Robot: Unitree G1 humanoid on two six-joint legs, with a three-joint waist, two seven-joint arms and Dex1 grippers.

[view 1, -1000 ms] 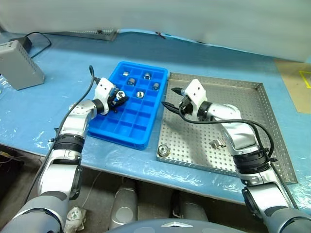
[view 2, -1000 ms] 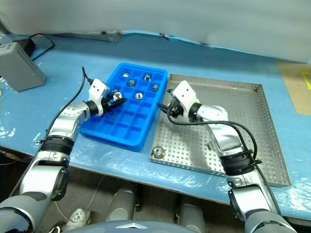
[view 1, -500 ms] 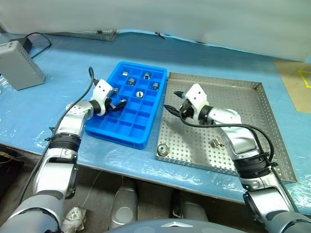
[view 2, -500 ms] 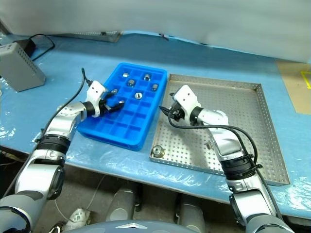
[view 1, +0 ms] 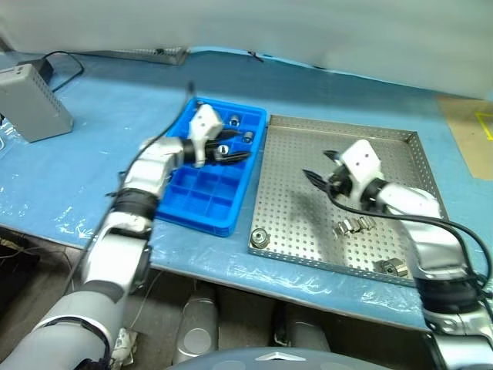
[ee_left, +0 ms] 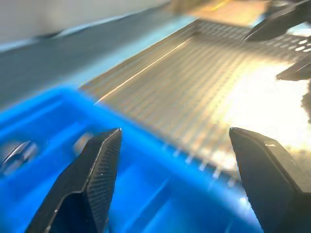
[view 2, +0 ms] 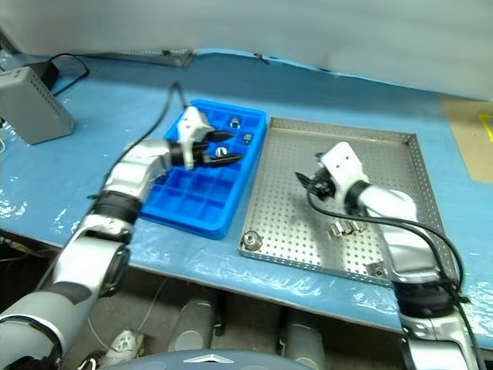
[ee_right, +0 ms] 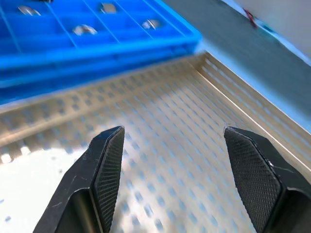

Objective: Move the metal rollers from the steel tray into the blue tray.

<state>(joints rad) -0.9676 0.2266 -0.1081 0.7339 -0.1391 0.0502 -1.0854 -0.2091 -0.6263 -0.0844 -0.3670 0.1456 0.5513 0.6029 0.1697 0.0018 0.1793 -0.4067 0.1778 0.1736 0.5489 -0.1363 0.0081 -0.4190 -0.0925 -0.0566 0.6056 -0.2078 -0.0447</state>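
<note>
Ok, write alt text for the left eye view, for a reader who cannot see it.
A blue tray holding several metal rollers sits beside a steel tray with a few rollers left. The left gripper hovers open over the blue tray; the right gripper hovers open over the steel tray.

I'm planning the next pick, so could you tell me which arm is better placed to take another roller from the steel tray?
The right, probably. Its open end effector hangs over the steel tray, close to the paired rollers. The left end effector, also open, is over the blue tray.
</note>
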